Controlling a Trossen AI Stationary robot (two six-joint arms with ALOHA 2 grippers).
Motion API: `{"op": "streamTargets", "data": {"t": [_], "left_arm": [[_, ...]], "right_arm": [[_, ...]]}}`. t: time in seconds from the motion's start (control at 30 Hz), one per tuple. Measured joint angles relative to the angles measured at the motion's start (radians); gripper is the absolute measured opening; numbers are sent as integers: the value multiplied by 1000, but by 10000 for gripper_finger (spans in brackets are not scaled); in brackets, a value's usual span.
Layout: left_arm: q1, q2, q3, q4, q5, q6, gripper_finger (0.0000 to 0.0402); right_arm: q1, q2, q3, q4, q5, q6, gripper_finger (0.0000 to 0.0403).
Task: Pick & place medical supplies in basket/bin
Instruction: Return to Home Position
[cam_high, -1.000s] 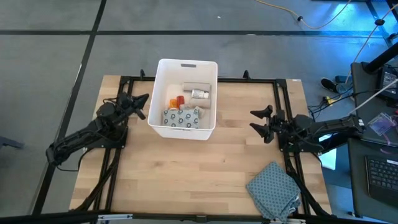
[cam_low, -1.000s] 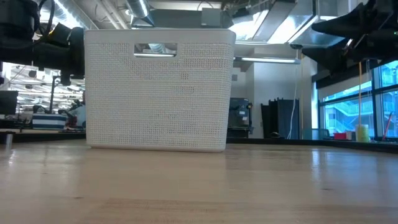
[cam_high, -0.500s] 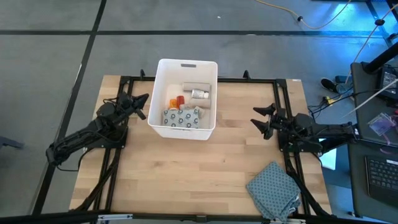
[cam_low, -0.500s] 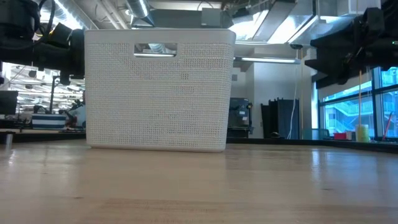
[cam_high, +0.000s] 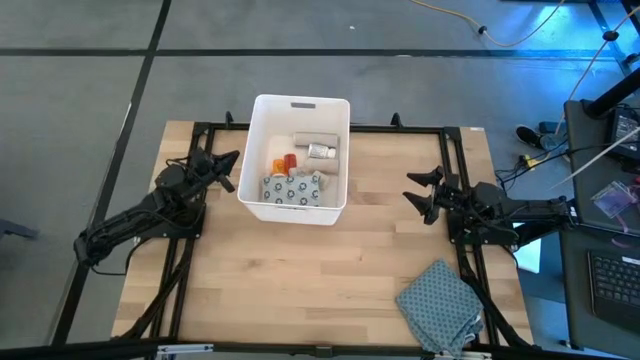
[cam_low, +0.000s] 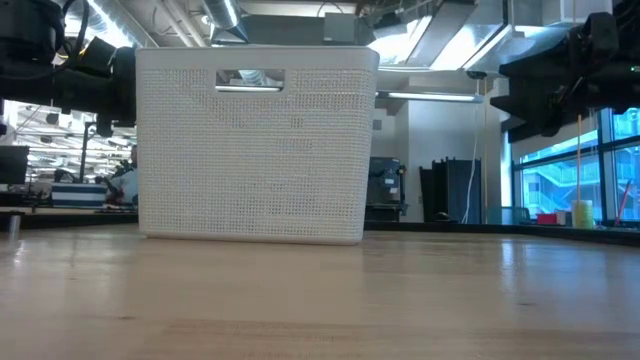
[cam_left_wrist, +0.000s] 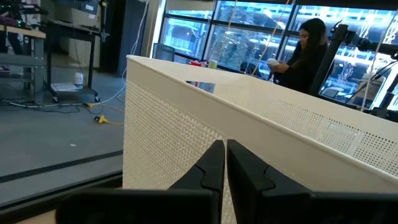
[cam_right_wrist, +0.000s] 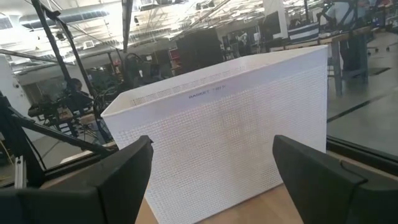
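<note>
- Two dark robot arms flank a pale wooden bench (cam_high: 330, 270), one at each side edge, both set well back from the middle.
- A tall white bin (cam_high: 300, 101) sits at the far middle of the bench, between the arms, where either one could reach over its rim.
- Inside the bin lie the medical supplies. A white soft pack with blue dots (cam_high: 292, 187) is at the near end, with a small red bottle (cam_high: 289, 161) just beyond it. A white bottle (cam_high: 320, 151) and a greyish box (cam_high: 315, 138) lie farther in.
- No supply shows on the open bench, so the sorting looks finished to me.
- The left claw (cam_left_wrist: 224, 146) hangs just beside the bin's left wall and points at it. Its two fingers are pressed together and hold nothing.
- The right claw (cam_right_wrist: 211, 144) hovers well apart from the bin on the other side. Its fingers are spread wide and empty, facing the bin's wall.
- Both arms are raised and folded, which I read as a resting pose clear of the work.
- A folded grey-teal patterned cloth (cam_high: 440, 305) lies at the bench's near right corner, apart from everything. It is not one of the supplies.
</note>
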Motion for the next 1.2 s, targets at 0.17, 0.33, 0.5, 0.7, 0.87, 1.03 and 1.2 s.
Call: {"op": "streamTargets", "data": {"t": [0.17,0.33,0.5,0.7,0.87,1.03,1.2], "left_arm": [[0,0,0,0,0,0,9],[0,0,0,0,0,0,6],[0,0,0,0,0,0,10],[0,0,0,0,0,0,12],[0,0,0,0,0,0,7],[0,0,0,0,0,0,7],[0,0,0,-1,0,0,12]], "right_arm": [[0,0,0,0,0,0,331],[0,0,0,0,0,0,331],[0,0,0,0,0,0,331],[0,0,0,0,0,0,331],[0,0,0,0,0,0,331],[0,0,0,0,0,0,331],[0,0,0,0,0,0,331]]}}
